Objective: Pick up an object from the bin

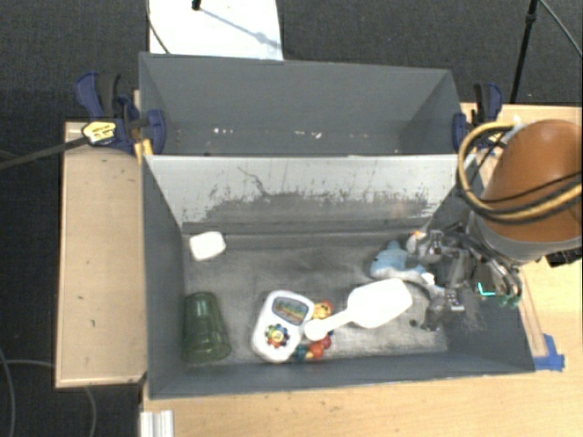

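The pale blue toy (pixel 390 264) is seen at the right of the bin (pixel 301 194), just beside the gripper (pixel 437 303), with a white scoop (pixel 378 306) just below. The approach is judged in hand. Whether the gripper is open or closed cannot be told. Centring over one thing is called for next.

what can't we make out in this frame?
- Camera view: light blue thing at the bin's right. Its right end is covered by the gripper, so its kind is unclear.
- Camera view: small red and orange bits beside the white button toy. They are too small to identify and lie partly under the white scoop's handle.
- Camera view: dark green cup, front left. Its opening can't be made out.
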Available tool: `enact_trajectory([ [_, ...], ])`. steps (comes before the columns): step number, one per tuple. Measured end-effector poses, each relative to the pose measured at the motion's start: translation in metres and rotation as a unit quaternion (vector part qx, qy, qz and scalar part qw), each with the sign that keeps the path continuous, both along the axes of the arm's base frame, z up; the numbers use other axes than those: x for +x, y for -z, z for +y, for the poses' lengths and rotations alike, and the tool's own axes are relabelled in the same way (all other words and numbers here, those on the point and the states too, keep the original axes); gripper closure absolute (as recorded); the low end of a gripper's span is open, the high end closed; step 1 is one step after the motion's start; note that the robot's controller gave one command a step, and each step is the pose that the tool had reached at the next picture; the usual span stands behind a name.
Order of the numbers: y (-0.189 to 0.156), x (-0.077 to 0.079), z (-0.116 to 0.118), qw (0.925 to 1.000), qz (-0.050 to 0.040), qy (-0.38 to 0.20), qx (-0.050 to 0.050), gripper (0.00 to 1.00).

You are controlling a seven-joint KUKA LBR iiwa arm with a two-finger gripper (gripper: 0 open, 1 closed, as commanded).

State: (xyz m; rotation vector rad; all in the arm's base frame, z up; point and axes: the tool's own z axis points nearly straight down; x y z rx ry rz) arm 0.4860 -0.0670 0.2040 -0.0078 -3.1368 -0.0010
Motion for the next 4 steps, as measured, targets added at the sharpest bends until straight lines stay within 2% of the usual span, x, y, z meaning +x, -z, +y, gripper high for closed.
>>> enact_trajectory([
  [1,-0.004,0.002,0.000,1.0000,-0.0040,-0.002,0.000,0.00],
  [2,0.067,-0.003,0.026,0.9998,-0.0064,-0.021,-0.001,0.00],
  [3,0.114,-0.006,0.033,0.9992,-0.0012,-0.040,0.000,0.00],
  [4,0.076,0.008,0.030,0.9994,-0.0028,-0.035,0.000,0.00],
])
